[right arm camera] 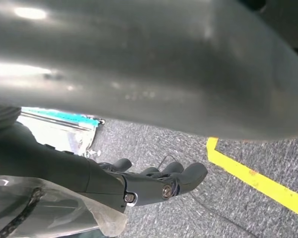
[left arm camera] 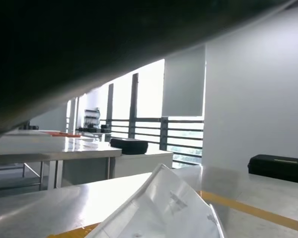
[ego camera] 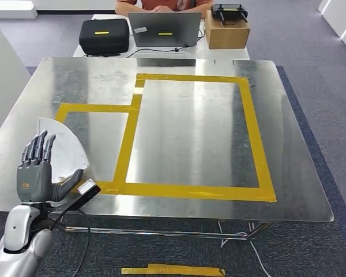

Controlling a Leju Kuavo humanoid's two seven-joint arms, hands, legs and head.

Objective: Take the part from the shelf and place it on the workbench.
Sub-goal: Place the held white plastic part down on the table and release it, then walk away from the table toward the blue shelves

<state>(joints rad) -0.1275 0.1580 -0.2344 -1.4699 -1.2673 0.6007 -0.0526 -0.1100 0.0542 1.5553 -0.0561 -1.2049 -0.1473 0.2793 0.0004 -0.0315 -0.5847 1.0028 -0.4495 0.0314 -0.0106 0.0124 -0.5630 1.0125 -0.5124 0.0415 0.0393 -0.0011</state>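
- The left robot hand (ego camera: 35, 172) stands upright at the near left edge of the bench (ego camera: 197, 138), fingers spread and thumb out, grasping nothing.
- The white fan-shaped part (ego camera: 63, 151) lies flat on the bench just beyond that hand's fingers.
- The right robot hand (right arm camera: 151, 182) hangs over grey carpet (right arm camera: 215, 198), fingers extended, grasping nothing.

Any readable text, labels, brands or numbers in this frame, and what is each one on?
None can be read.
Black case: a yellow strip, too small to read.
Laptop: a yellow mark and a pale sticker, blurred.
Left hand: a small orange mark on its back, illegible.
White part: faint print, blurred.
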